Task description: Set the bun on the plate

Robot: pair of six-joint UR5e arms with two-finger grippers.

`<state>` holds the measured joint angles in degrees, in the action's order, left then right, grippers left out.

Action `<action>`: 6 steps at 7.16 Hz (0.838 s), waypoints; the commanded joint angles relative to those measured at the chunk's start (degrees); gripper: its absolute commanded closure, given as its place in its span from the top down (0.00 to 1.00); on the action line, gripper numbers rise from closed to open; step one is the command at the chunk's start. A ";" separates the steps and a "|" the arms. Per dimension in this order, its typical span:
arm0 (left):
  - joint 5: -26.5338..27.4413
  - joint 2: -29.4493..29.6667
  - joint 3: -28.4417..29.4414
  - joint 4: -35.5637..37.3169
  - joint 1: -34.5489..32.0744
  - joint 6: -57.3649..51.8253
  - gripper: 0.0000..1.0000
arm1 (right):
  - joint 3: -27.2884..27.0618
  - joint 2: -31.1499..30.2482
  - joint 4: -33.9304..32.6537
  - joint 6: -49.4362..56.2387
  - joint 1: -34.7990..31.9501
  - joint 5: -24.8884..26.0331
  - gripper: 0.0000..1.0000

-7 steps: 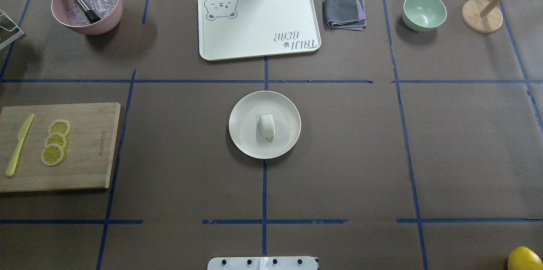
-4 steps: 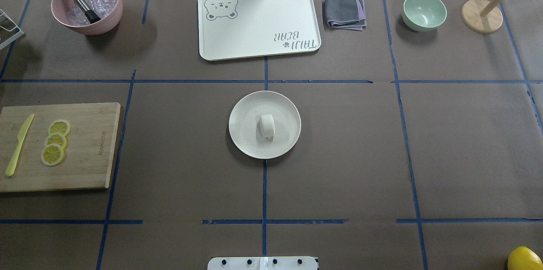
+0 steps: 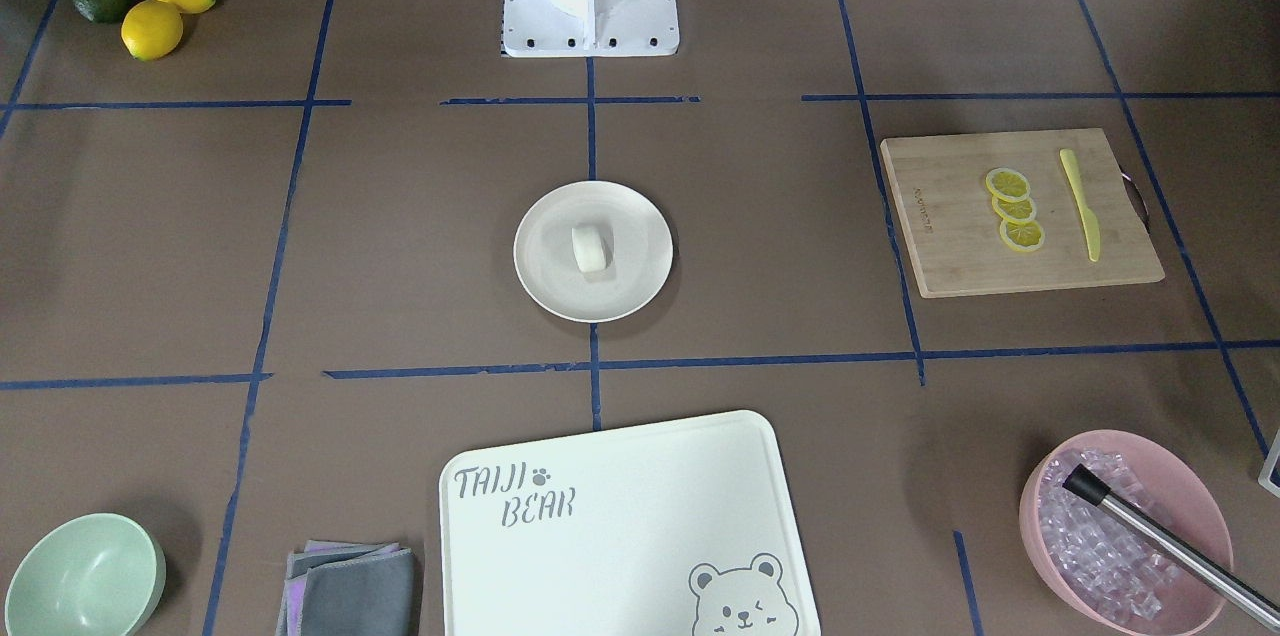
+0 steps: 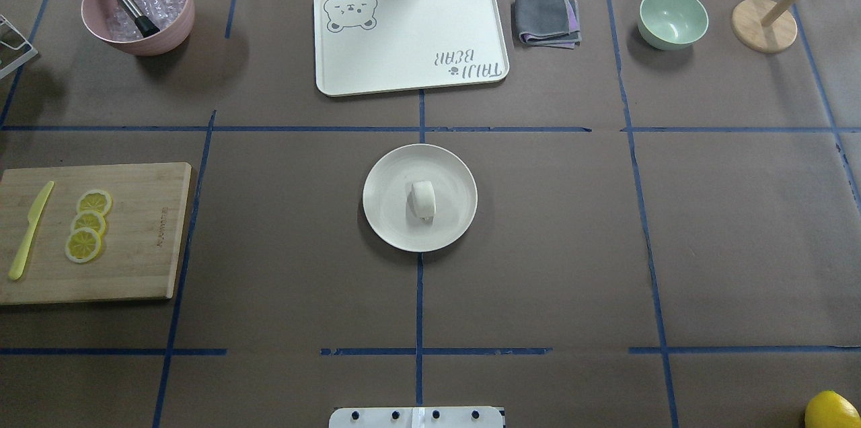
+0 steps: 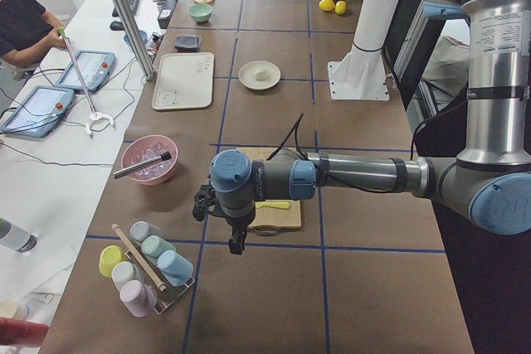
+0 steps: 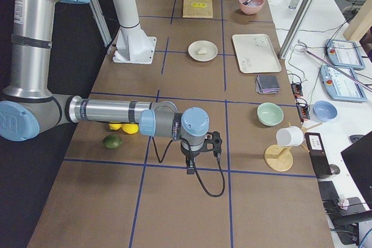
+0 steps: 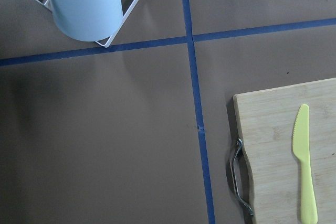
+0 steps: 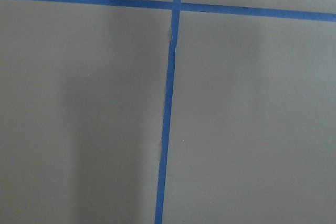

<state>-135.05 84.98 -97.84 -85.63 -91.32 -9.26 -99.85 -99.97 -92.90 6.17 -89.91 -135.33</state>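
The small white bun (image 4: 423, 200) (image 3: 590, 248) lies on its side near the middle of the round cream plate (image 4: 385, 216) (image 3: 545, 271) at the table's centre. Neither arm is near it. In the exterior left view the left gripper (image 5: 236, 243) hangs over the table's left end, beside the cutting board, and it is open. In the exterior right view the right gripper (image 6: 190, 166) hangs over the right end near the fruit, and it is open too. Neither wrist view shows fingers.
A bear-print tray (image 4: 410, 34), a folded grey cloth (image 4: 546, 16) and a mint-green bowl (image 4: 672, 18) stand along the far side. A pink bowl (image 4: 138, 7) holds ice and a metal tool. A cutting board (image 4: 128, 233) carries lemon slices (image 4: 87, 225) and a yellow knife (image 7: 307, 166). A cup rack (image 5: 145, 267) stands at the left end.
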 commanded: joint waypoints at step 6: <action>-0.04 -0.16 -0.16 0.20 0.18 -0.06 1.00 | 0.00 0.04 0.00 0.07 0.00 0.07 1.00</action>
<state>-135.09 84.82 -97.96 -85.45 -91.16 -9.31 -99.84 -99.93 -92.90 6.24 -89.91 -135.26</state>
